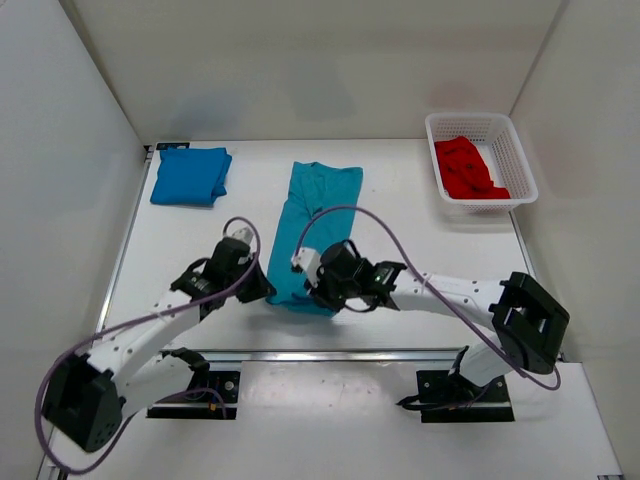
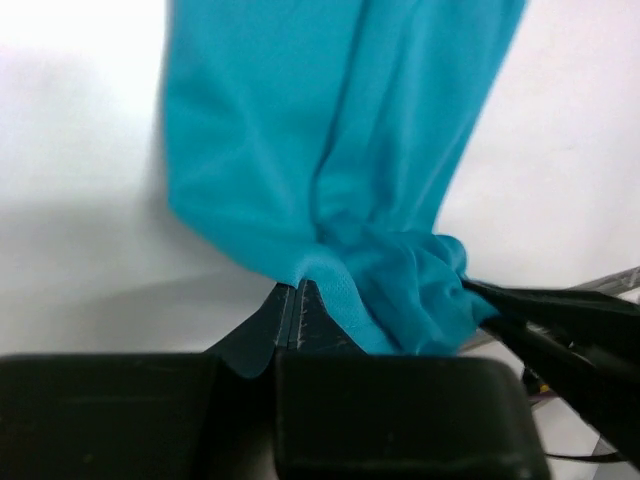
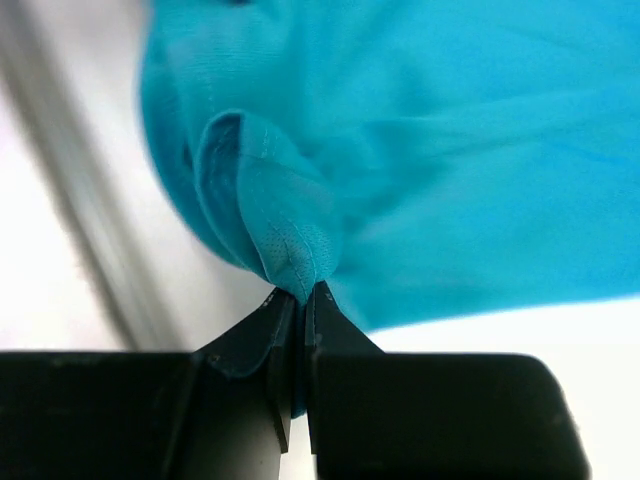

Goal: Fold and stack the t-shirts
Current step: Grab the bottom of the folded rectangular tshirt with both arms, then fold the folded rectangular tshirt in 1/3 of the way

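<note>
The left jaws and right jaws are each clenched on a near corner of the teal t-shirt (image 1: 318,215), probably so the hem can be carried over as one straight fold. The shirt stretches away from both jaws along the counter (image 1: 400,220). Beyond the left jaws lies the folded blue t-shirt (image 1: 190,176). Beyond the right jaws, the red t-shirt (image 1: 468,170) sits in the mesh basket (image 1: 517,160).
</note>
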{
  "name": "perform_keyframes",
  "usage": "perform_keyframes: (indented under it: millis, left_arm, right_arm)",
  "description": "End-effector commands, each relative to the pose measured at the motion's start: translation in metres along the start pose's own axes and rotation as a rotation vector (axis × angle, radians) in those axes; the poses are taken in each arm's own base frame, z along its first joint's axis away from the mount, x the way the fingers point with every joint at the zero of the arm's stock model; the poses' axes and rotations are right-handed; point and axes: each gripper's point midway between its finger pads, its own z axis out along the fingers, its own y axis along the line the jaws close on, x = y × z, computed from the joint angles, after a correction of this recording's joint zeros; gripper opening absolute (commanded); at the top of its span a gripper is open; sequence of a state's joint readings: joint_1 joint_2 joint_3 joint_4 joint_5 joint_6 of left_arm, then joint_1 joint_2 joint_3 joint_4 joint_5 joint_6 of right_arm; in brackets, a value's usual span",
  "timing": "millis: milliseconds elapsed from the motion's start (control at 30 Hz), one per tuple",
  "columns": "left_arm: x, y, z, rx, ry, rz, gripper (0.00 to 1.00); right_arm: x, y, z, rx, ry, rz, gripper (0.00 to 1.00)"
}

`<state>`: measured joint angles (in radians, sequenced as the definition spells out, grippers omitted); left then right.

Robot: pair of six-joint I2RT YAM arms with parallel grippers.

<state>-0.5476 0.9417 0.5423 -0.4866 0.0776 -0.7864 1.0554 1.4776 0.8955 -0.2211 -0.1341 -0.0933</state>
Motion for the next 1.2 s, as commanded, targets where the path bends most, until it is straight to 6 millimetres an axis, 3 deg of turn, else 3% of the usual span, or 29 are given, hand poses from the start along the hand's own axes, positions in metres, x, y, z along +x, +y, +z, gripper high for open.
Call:
perform_keyframes:
  millis: [0, 33, 167, 367, 433, 567, 700, 867, 933, 967, 1000, 1033, 1067, 1100, 1167]
  left_arm:
    - [-0.05, -0.038, 0.005, 0.05, -0.079, 0.056, 0.0]
    - [-0.053, -0.039, 0.007, 0.05, -0.07, 0.059, 0.0]
    - [-0.092, -0.055, 0.025, 0.038, -0.108, 0.06, 0.0]
    - [-0.14, -0.067, 0.051, 0.033, -0.14, 0.025, 0.0]
    - [-0.149, -0.068, 0.064, 0.013, -0.137, 0.024, 0.0]
    - [-0.166, -0.065, 0.079, -0.014, -0.145, 0.008, 0.0]
    - [-0.18, -0.054, 0.096, -0.034, -0.138, -0.022, 0.0]
    - [-0.191, -0.058, 0.114, -0.035, -0.141, 0.002, 0.02]
    - [-0.194, -0.057, 0.119, -0.042, -0.134, -0.005, 0.15]
    - [-0.196, -0.059, 0.118, -0.04, -0.131, -0.003, 0.25]
    - [-0.203, -0.053, 0.117, -0.047, -0.14, -0.022, 0.49]
    - [-0.203, -0.054, 0.118, -0.05, -0.142, -0.015, 0.69]
    - [-0.203, -0.053, 0.115, -0.053, -0.142, -0.015, 0.8]
    - [-0.207, -0.052, 0.112, -0.057, -0.154, -0.025, 0.98]
    - [-0.209, -0.049, 0.102, -0.07, -0.167, -0.025, 0.98]
  right_arm:
    - [-0.026, -0.043, -0.013, 0.031, -0.083, 0.004, 0.0]
    - [-0.031, -0.051, -0.014, 0.028, -0.096, -0.004, 0.0]
    - [-0.053, -0.113, -0.023, 0.091, -0.148, 0.039, 0.0]
    - [-0.075, -0.166, -0.016, 0.064, -0.166, 0.017, 0.0]
    - [-0.07, -0.188, -0.011, 0.078, -0.158, 0.047, 0.0]
    - [-0.082, -0.209, -0.007, 0.059, -0.204, 0.042, 0.0]
    - [-0.077, -0.226, 0.006, 0.067, -0.192, 0.078, 0.0]
    - [-0.065, -0.239, 0.01, 0.1, -0.161, 0.12, 0.0]
    - [-0.066, -0.254, 0.008, 0.139, -0.189, 0.133, 0.03]
    - [-0.068, -0.255, 0.009, 0.149, -0.191, 0.138, 0.15]
    - [-0.068, -0.261, 0.01, 0.163, -0.192, 0.136, 0.45]
    - [-0.07, -0.272, 0.007, 0.193, -0.194, 0.144, 0.68]
    - [-0.075, -0.272, 0.006, 0.198, -0.198, 0.144, 0.75]
    - [-0.085, -0.281, -0.002, 0.218, -0.226, 0.138, 0.78]
    - [-0.096, -0.282, -0.012, 0.222, -0.255, 0.152, 0.79]
